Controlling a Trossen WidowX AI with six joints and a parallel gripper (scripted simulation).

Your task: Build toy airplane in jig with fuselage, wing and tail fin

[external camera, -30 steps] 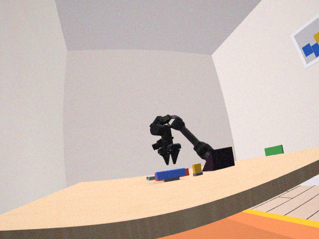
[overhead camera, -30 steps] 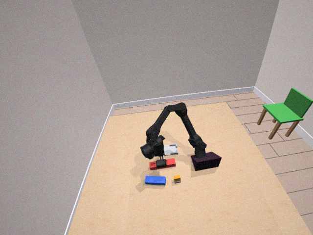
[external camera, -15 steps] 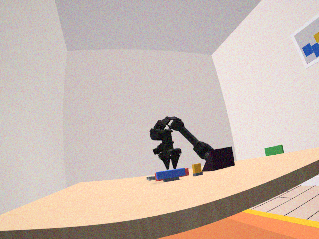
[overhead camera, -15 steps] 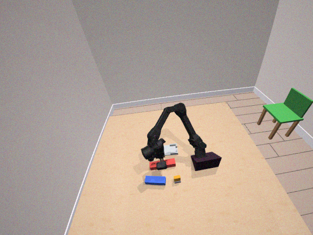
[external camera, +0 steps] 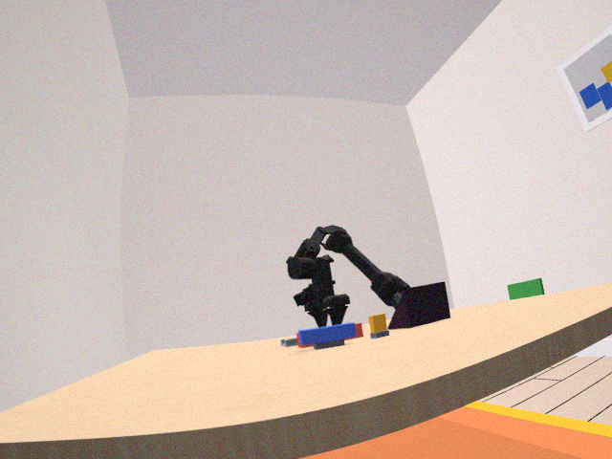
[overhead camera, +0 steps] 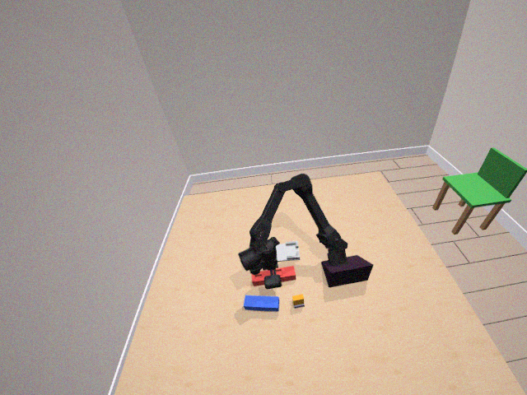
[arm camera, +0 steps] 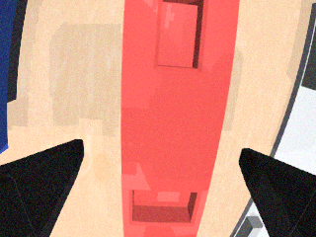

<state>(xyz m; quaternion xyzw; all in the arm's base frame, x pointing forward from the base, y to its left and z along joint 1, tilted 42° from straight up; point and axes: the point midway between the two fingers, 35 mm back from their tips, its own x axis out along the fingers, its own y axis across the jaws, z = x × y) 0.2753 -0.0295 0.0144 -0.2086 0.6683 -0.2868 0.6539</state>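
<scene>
The red fuselage (overhead camera: pixel 287 273) (external camera: pixel 359 330) (arm camera: pixel 168 118) lies on the table outside the cradle, its two sockets facing up. My gripper (external camera: pixel 329 324) (arm camera: pixel 164 152) is open and empty, pointing down low over the fuselage, one finger to each side of it in the wrist view. The white jig cradle (overhead camera: pixel 284 252) (external camera: pixel 288 341) (arm camera: pixel 308 123) is beside the fuselage and empty where visible; the arm hides part of it. The blue wing (overhead camera: pixel 260 302) (external camera: pixel 326 334) (arm camera: pixel 5 74) rests on a dark support on the fuselage's other side. The orange tail fin (overhead camera: pixel 298 299) (external camera: pixel 377 322) stands on a small grey base near the wing.
The arm's dark base block (overhead camera: pixel 347 274) (external camera: pixel 427 306) is to the right of the parts. The wing and the cradle flank the fuselage closely. A green chair (overhead camera: pixel 476 187) stands on the floor beyond the table (overhead camera: pixel 340 348).
</scene>
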